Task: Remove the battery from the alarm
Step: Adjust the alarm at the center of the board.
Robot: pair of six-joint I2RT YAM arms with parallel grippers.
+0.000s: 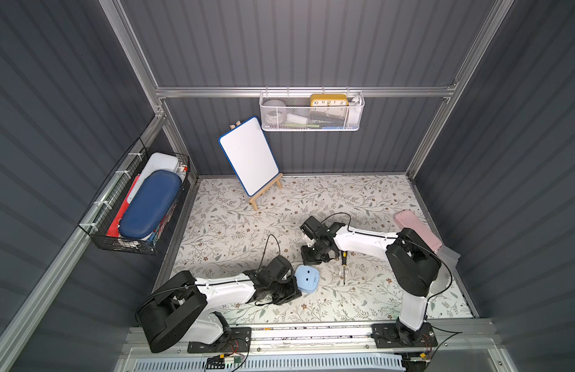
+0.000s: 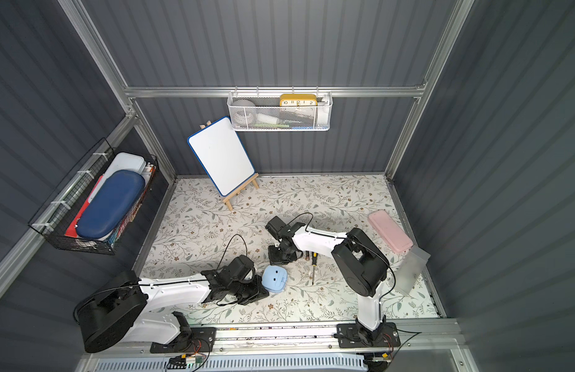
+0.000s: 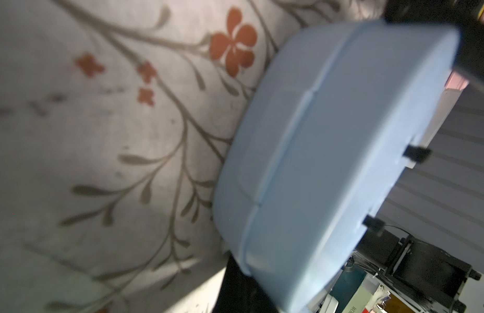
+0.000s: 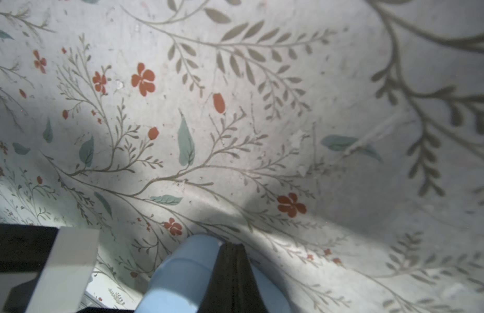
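Both tools pinched together, empty: left tool (image 1: 294, 286) right against the alarm (image 1: 307, 279); right tool (image 1: 312, 259) just past its far edge. Alarm lies back-up; left arm nearer.

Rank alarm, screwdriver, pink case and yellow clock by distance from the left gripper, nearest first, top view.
1. alarm, right against the left gripper
2. screwdriver, just right of it
3. pink case, far right side
4. yellow clock, in the back-wall basket
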